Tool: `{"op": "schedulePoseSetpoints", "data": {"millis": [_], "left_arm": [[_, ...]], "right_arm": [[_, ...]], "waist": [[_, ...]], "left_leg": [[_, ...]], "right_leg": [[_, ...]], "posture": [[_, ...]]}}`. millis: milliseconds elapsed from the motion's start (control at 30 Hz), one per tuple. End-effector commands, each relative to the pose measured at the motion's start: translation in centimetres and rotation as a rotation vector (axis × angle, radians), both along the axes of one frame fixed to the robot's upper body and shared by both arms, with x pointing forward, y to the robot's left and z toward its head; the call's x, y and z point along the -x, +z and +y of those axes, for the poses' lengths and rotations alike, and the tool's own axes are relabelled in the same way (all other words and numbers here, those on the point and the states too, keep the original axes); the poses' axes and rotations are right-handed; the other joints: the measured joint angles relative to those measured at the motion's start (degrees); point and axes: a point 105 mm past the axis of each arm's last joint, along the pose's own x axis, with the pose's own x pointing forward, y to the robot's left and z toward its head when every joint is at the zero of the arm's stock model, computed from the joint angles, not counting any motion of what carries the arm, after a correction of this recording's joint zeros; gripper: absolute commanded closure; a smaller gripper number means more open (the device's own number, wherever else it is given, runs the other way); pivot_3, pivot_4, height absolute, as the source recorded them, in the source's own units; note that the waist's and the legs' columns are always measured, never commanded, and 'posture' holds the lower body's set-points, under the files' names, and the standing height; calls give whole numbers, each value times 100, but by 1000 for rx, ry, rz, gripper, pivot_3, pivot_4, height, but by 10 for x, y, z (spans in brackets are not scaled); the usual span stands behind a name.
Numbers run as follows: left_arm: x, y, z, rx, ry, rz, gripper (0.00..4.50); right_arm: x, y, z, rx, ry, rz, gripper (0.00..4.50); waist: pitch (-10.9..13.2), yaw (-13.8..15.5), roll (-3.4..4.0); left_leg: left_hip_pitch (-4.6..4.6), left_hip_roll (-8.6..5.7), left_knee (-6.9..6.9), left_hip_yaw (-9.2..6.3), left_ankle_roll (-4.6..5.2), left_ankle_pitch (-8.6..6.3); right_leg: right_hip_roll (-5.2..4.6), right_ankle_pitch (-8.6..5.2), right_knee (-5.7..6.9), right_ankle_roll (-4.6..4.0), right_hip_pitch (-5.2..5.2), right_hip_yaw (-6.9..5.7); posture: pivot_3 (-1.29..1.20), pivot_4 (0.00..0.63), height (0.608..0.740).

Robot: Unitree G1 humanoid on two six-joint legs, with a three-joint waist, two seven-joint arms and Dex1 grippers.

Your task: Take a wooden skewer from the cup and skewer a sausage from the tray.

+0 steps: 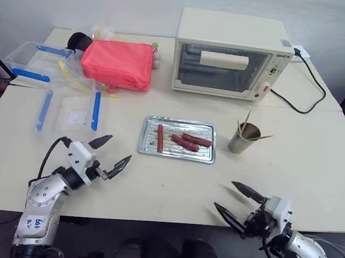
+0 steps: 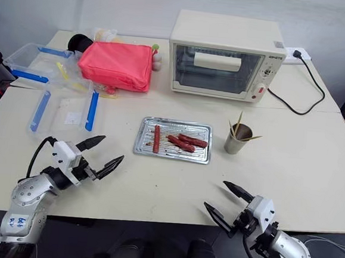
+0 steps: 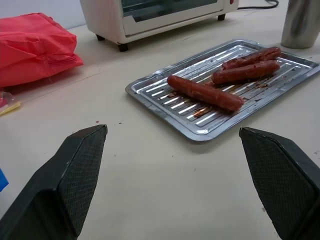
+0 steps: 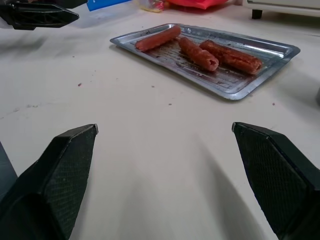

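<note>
Pale table, task not yet begun: both grippers empty, skewers in the cup, sausages on the tray.

Left gripper (image 1: 112, 155) and right gripper (image 1: 236, 201) hover at the near edge of the table (image 1: 289, 168), fingers spread wide, holding nothing. Judged step: reach for a wooden skewer (image 1: 245, 123). The cup (image 1: 243, 139) stands just right of the tray (image 1: 178, 139), nearer the right gripper; several sticks rise from it, leaning outward, tips up. The next move calls for a narrow pinch on 1 stick. 3 sausages show: the left sausage (image 1: 159, 137) lies with its long axis running away from the robot, 2 others lie roughly across.
</note>
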Motion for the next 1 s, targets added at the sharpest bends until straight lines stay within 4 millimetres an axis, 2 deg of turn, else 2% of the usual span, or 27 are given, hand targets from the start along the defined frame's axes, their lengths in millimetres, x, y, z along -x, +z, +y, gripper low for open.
{"op": "schedulePoseSetpoints", "data": {"millis": [33, 167, 267, 400, 467, 533, 600, 667, 800, 900, 1000], "left_arm": [[4, 4, -3, -34, -15, -28, 14], [7, 7, -5, 0, -47, -8, 14], [13, 13, -6, 10, -122, 27, 14], [21, 34, -3, 28, -219, 40, 14], [29, 41, -9, -8, -316, 60, 14], [35, 45, -15, -20, -397, 85, 14], [38, 48, -19, -11, -458, 109, 14], [34, 52, -26, -8, -515, 114, 14], [29, 59, -38, -10, -605, 121, 14], [27, 60, -45, -12, -629, 111, 14], [26, 58, -50, -5, -632, 105, 14]], "right_arm": [[-3, 7, -5, -6, -10, -43, 0], [-6, 10, -11, -4, -21, -57, 0], [-5, 19, -26, 5, -58, -74, 0], [8, 35, -67, 72, -173, -91, 0], [19, 40, -100, 133, -250, -68, 0], [26, 45, -121, 201, -281, -61, 0], [28, 52, -134, 230, -290, -55, 0], [23, 63, -144, 253, -270, -35, 0], [1, 103, -135, 278, -112, 13, 0], [-23, 133, -111, 294, 21, 76, 0], [-44, 151, -89, 306, 88, 148, 0]], "waist": [[0, 0, 0], [0, 3, 0], [0, 5, 0], [0, 15, 1], [0, 20, 1], [0, 14, 1], [2, 5, 2], [2, -4, 4], [1, -49, 28], [0, -82, 34], [4, -78, 29]], "left_leg": [[0, 0, 0, 0, 0, 0], [0, 2, -1, -1, 0, 0], [0, -1, 1, -1, 0, 0], [0, -2, -1, -3, 0, 0], [0, -1, 0, -6, 1, 0], [2, -2, 0, -6, 1, 0], [29, -2, -8, -2, 4, -2], [97, -1, -43, -1, 5, -5], [109, -1, -59, 17, 3, -3], [112, 4, -64, 21, -1, -1], [104, 11, -63, 14, -5, 2]], "right_leg": [[0, 0, 0, 0, 0, 0], [1, 0, 0, 0, -1, -1], [-3, 0, 0, 0, 0, 0], [-6, 0, -3, 0, 3, 0], [-5, 0, -4, 0, 6, -2], [-4, 0, -8, 0, 10, -1], [-3, 0, -15, 0, 35, 0], [-1, -1, -38, -2, 95, 1], [1, -1, -33, -2, 90, 21], [6, -2, -33, -2, 86, 22], [14, -2, -37, -3, 82, 16]], "posture": [[0, 150, 740], [0, 150, 740], [0, 150, 740], [0, 150, 740], [0, 150, 740], [0, 150, 740], [0, 150, 740], [0, 150, 740], [0, 150, 740], [0, 150, 740], [0, 150, 740]]}}
